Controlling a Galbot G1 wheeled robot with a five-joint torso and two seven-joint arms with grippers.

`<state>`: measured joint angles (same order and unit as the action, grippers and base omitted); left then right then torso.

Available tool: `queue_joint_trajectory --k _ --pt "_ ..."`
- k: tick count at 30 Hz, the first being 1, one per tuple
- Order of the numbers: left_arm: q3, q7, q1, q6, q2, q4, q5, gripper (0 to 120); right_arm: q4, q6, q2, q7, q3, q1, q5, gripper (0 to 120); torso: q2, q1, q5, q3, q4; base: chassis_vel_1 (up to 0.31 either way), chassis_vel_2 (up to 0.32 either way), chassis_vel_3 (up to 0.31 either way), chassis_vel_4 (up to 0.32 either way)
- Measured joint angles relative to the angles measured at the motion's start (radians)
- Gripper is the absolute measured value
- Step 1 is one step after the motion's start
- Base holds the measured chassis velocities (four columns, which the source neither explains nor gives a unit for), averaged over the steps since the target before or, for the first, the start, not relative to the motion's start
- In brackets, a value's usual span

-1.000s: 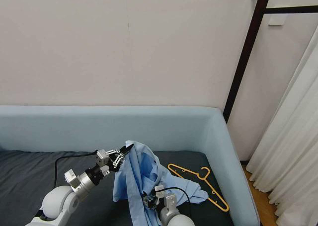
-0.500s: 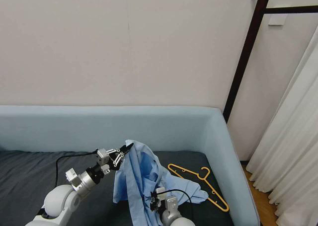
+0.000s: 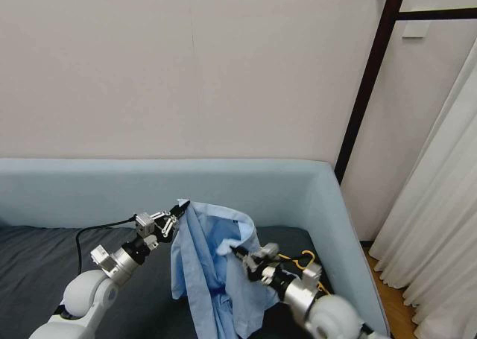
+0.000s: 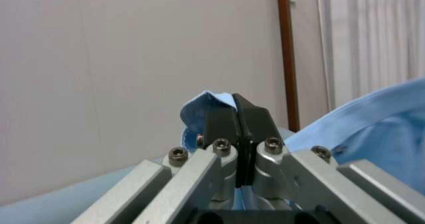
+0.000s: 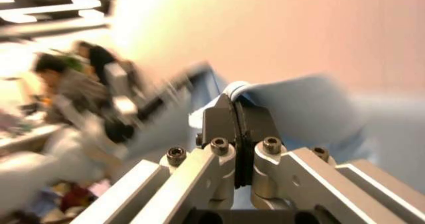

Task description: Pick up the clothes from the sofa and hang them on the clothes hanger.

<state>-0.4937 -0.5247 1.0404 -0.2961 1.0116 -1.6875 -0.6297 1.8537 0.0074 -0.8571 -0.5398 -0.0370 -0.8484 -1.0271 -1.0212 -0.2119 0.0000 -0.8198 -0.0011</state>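
The left pincer point(image 3: 181, 205) sits above the dark seat of the sofa point(image 3: 332, 205), on the left side of the garment. In the left wrist view its fingers point(image 4: 222, 122) are pressed together with a fold of blue cloth clamped between them. The blue shirt point(image 3: 212, 272) is raised off the seat cushion and spans the gap between the two arms. Its upper edge curves slackly from one grip point to the other, and the rest hangs in loose folds toward the seat. Whether the hem touches the cushion cannot be determined. The right pincer point(image 3: 237, 249) is just right of the shirt's centre, lower than the left one, and is also closed on the fabric. The right wrist view shows its fingers meeting on a pale blue fold. The orange hanger point(image 3: 311, 261) lies on the seat near the sofa's right arm, partly hidden behind the right forearm and apart from the shirt's held edge. The dark wooden coat stand point(image 3: 369, 78) is beyond the sofa's right end, well apart from the garment. Assessment: pick-up is complete with a two-point hold. Still to do are getting the shirt onto the hanger and hanging it on the stand.
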Motion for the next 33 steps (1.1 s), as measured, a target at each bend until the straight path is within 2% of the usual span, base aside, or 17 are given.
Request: queue_joint_trajectory --k 1,5,6,10,11,14,16,23,26,28,30,31,33 --pt "0.000 0.000 0.000 0.000 0.000 0.000 0.000 0 0.000 0.000 0.000 0.000 0.000 0.000 0.000 0 0.000 0.000 0.0000 0.000 0.0000 0.000 0.000 0.000 0.000" --pt "0.007 0.046 -0.041 -0.032 -0.038 -0.031 -0.082 0 0.006 -0.020 0.120 -0.142 -0.024 0.140 -0.143 0 0.000 0.000 -0.0001 0.000 0.0000 0.000 0.000 0.000 0.000" --pt "0.007 0.046 -0.041 -0.032 -0.038 -0.031 -0.082 0 0.006 -0.020 0.120 -0.142 -0.024 0.140 -0.143 0 0.000 0.000 -0.0001 0.000 0.0000 0.000 0.000 0.000 0.000" --pt "-0.010 0.079 -0.070 -0.042 -0.100 -0.122 -0.182 0 -0.019 -0.061 0.198 -0.230 -0.017 0.271 -0.254 0 0.000 0.000 0.0000 0.000 -0.0001 0.000 0.000 0.000 0.000" --pt "-0.010 0.079 -0.070 -0.042 -0.100 -0.122 -0.182 0 -0.019 -0.061 0.198 -0.230 -0.017 0.271 -0.254 0 0.000 0.000 0.0000 0.000 -0.0001 0.000 0.000 0.000 0.000" --pt "-0.032 0.114 -0.109 -0.041 -0.165 -0.187 -0.243 0 -0.040 -0.085 0.224 -0.250 0.002 0.386 -0.337 0 0.000 0.000 -0.0001 0.000 0.0000 0.000 0.000 0.000 0.000" --pt "-0.035 0.125 -0.133 -0.031 -0.190 -0.202 -0.260 0 -0.049 -0.092 0.226 -0.251 0.017 0.438 -0.363 0 0.000 0.000 -0.0001 0.000 -0.0001 0.000 0.000 0.000 0.000" --pt "-0.025 0.168 -0.259 0.029 -0.287 -0.208 -0.300 0 -0.106 -0.128 0.209 -0.280 0.101 0.650 -0.425 0 0.000 0.000 -0.0003 0.000 -0.0001 0.000 0.000 0.000 0.000" --pt "-0.027 0.178 -0.277 0.044 -0.305 -0.200 -0.300 0 -0.128 -0.132 0.199 -0.297 0.127 0.687 -0.426 0 0.000 0.000 -0.0003 0.000 -0.0001 0.000 0.000 0.000 0.000" --pt "-0.040 0.210 -0.264 0.067 -0.308 -0.194 -0.277 0 -0.167 -0.143 0.178 -0.364 0.157 0.701 -0.390 0 0.000 0.000 -0.0002 0.000 0.0001 0.000 0.000 0.000 0.000" --pt "-0.041 0.229 -0.223 0.077 -0.284 -0.195 -0.231 0 -0.204 -0.163 0.163 -0.474 0.159 0.670 -0.278 0 0.000 0.000 -0.0005 0.000 0.0002 0.000 0.000 0.000 0.000" --pt "-0.041 0.229 -0.223 0.077 -0.284 -0.195 -0.231 0 -0.204 -0.163 0.163 -0.474 0.159 0.670 -0.278 0 0.000 0.000 -0.0005 0.000 0.0002 0.000 0.000 0.000 0.000" --pt "-0.034 0.234 -0.179 0.083 -0.251 -0.198 -0.178 0 -0.245 -0.184 0.151 -0.589 0.148 0.626 -0.139 0 0.000 0.000 -0.0002 0.000 0.0001 0.000 0.000 0.000 0.000"
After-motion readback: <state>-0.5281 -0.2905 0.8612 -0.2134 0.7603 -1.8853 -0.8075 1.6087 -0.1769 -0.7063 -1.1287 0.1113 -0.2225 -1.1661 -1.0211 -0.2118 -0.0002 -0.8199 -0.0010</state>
